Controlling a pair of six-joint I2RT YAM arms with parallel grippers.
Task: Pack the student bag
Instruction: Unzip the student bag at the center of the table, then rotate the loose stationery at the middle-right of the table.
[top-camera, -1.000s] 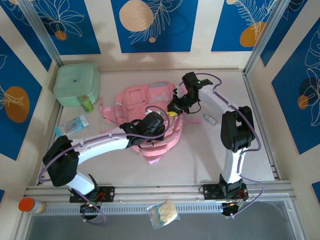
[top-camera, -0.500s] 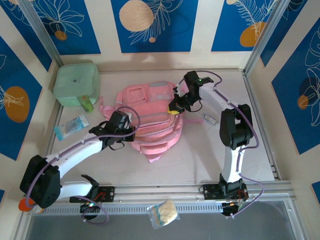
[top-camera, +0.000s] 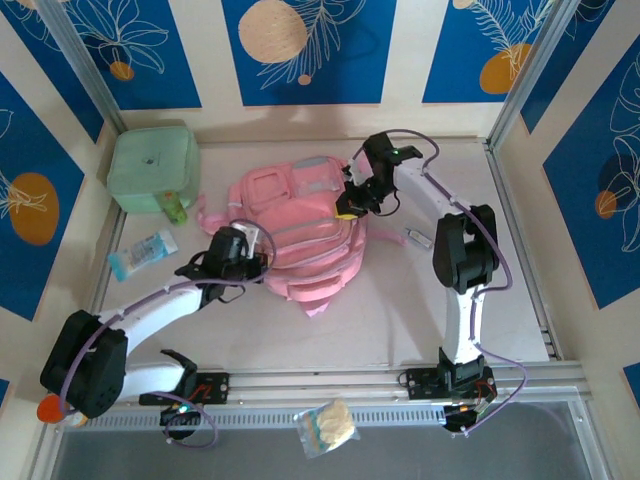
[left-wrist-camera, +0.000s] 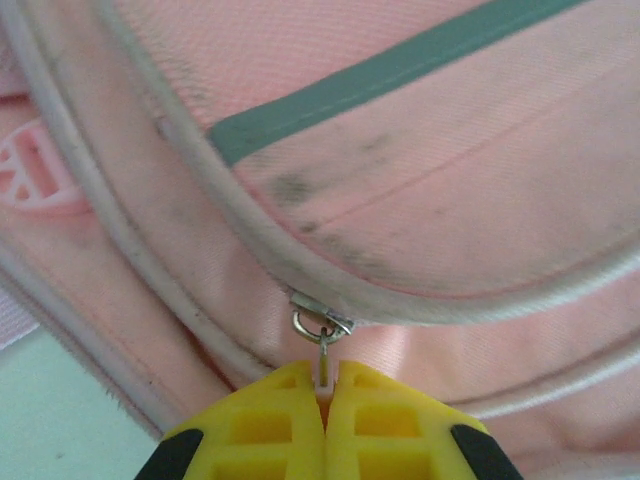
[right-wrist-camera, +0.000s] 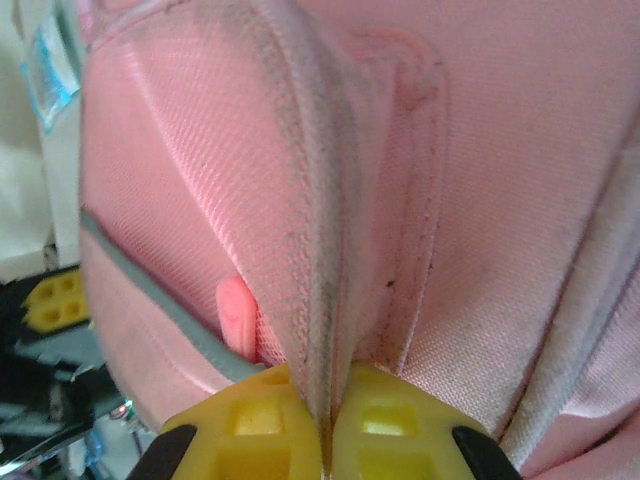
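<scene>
Currently the pink bag (top-camera: 300, 225) lies mid-way across the table (top-camera: 400, 310); my left gripper (left-wrist-camera: 325, 398) pinches its zipper pull (left-wrist-camera: 322, 335) and my right gripper (right-wrist-camera: 325, 405) pinches a fabric seam. I judge the thin pull could slip free if I tug askew. A second ago my left arm lay further right, across the bag.

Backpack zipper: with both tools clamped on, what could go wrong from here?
1. The left tool pinches only the tip of the thin zipper pull; a tug could slip it free.
2. The right tool holds a narrow fabric ridge of the soft backpack; losing that, everything may drag along.
</scene>
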